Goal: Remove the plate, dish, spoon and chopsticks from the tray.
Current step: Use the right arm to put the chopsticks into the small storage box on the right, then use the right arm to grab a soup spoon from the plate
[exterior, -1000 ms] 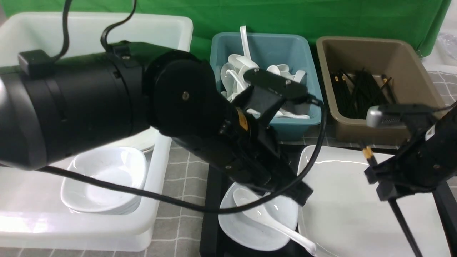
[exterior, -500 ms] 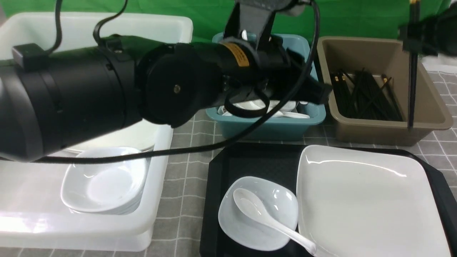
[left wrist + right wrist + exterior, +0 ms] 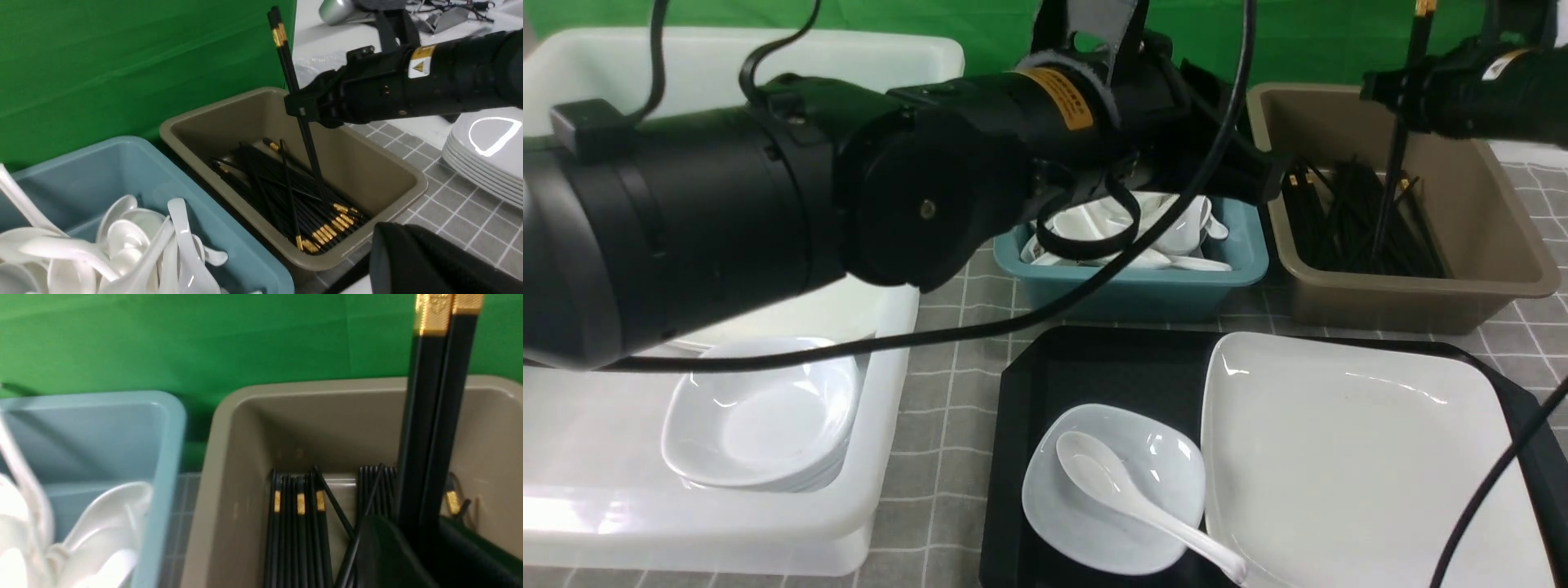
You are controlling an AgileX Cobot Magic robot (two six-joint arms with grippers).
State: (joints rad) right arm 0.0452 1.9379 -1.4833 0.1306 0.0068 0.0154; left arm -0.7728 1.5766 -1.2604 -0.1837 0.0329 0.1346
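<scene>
On the black tray (image 3: 1094,367) lie the big white plate (image 3: 1356,465) and, to its left, the small dish (image 3: 1168,465) with the spoon (image 3: 1094,469) resting in it, handle over the dish's near rim. My right gripper (image 3: 1401,94) is shut on the black chopsticks (image 3: 1392,180) and holds them upright, gold ends up, tips down among the chopsticks in the brown tub (image 3: 1421,269). The left wrist view shows this grip (image 3: 302,110) on the chopsticks (image 3: 290,69). My left gripper (image 3: 1270,184) is shut and holds nothing, between the teal and brown tubs.
A teal tub (image 3: 1143,286) full of white spoons stands behind the tray. A white bin (image 3: 882,457) on the left holds stacked dishes and plates. A stack of white plates (image 3: 482,151) sits on the table beyond the brown tub. My left arm blocks much of the front view.
My right gripper carried the chopsticks up from the tray to the brown tub, then left, tips down into it. My left arm rose from over the dish to the tubs.
</scene>
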